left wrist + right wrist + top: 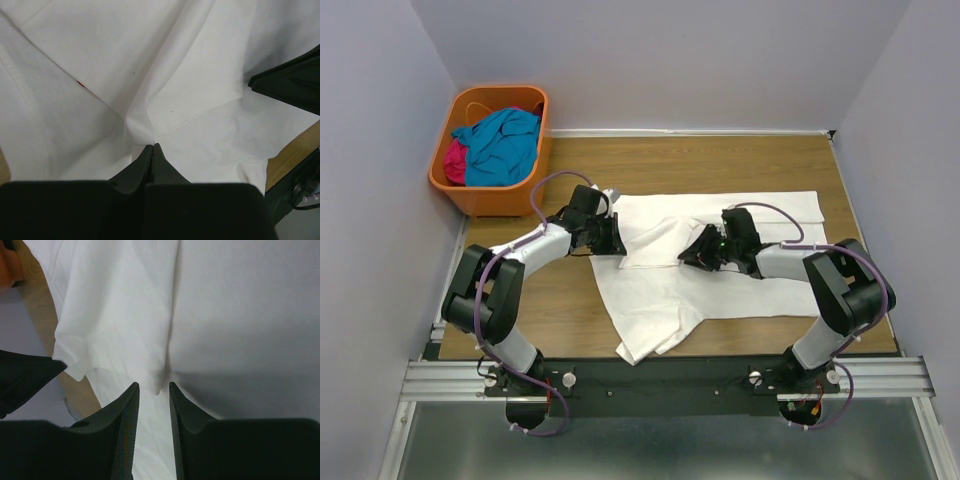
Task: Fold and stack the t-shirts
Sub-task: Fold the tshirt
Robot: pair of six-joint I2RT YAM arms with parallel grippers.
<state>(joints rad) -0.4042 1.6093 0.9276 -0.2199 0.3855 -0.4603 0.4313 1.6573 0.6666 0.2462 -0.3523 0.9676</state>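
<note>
Left pincer [152,146] nips tee [175,75] (wood table [720,160], lilac walls [670,60]).

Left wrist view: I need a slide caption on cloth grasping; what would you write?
Left end effector shut on a pinched fold of the white t-shirt, creases radiating from the grip.

White t-shirt [225,315] — folded edge just beyond parted tips of the right tool [154,386]
</note>
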